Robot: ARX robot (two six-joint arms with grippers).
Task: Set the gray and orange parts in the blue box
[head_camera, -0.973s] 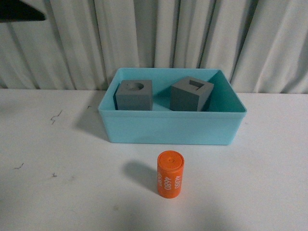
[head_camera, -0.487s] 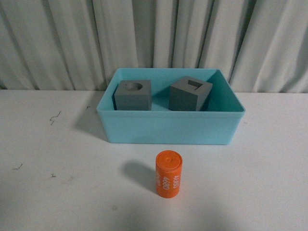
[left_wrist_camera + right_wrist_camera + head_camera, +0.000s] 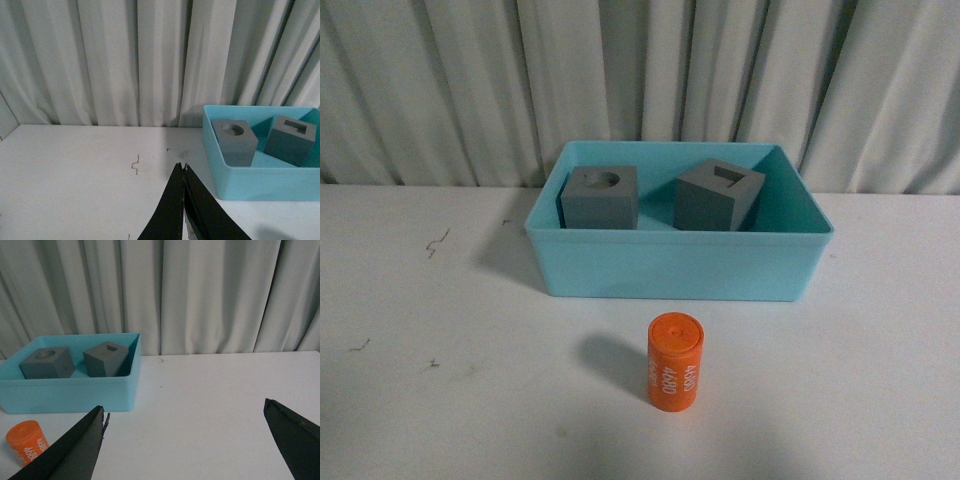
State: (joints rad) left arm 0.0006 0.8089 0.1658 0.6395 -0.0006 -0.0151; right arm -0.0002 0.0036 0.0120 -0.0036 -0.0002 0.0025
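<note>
The blue box (image 3: 670,262) stands at the back middle of the white table. Inside it sit two gray cubes: one with a round recess (image 3: 599,198) on the left, one with a square recess (image 3: 718,195) on the right. The orange cylinder (image 3: 675,374) with white numbers stands upright on the table in front of the box. Neither arm shows in the front view. In the left wrist view my left gripper (image 3: 181,167) is shut on nothing, above bare table left of the box (image 3: 260,177). My right gripper (image 3: 185,407) is wide open and empty, to the right of the cylinder (image 3: 27,441) and box (image 3: 70,390).
Pleated grey curtains (image 3: 640,80) hang close behind the table. Small dark marks (image 3: 437,241) dot the table's left side.
A dark shape at the front view's top left corner one second ago is gone. The view shifts slightly; cubes, box and cylinder stay in place.
</note>
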